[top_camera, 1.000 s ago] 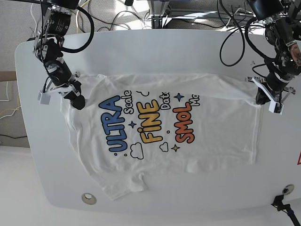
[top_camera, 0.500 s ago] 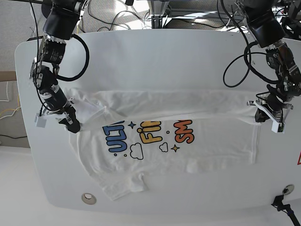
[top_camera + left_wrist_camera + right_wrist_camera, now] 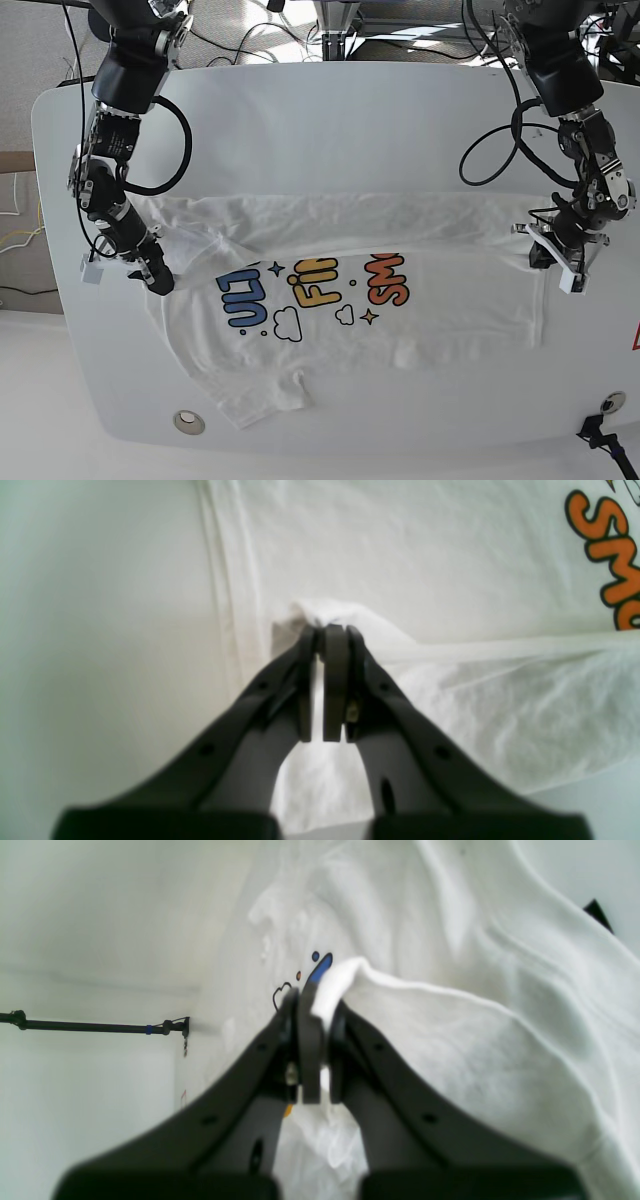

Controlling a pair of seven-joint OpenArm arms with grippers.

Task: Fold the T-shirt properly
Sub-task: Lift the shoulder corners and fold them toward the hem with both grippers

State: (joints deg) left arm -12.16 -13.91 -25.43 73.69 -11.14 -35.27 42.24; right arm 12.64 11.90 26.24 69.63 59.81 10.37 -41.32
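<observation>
White cotton is rolling down-frame: both clamped end effectors, left end effector [image 3: 537, 255] and right end effector [image 3: 159, 280], are dragging the T-shirt [image 3: 400, 320]'s far edge over the print, mid-tabletop [image 3: 330, 110] — first fold advancing.

A white rounded table [image 3: 330, 120] stands with tangled cables [image 3: 250, 30] behind it.

White short-sleeved T-shirt [image 3: 400, 310] lies flat, print side up. Its far long edge is doubled over toward the near side, forming a plain white band that covers the upper half of the chest print. Lower halves of blue, yellow and orange-red bubble letters show, with clouds and stars. One sleeve projects at the near edge.
</observation>
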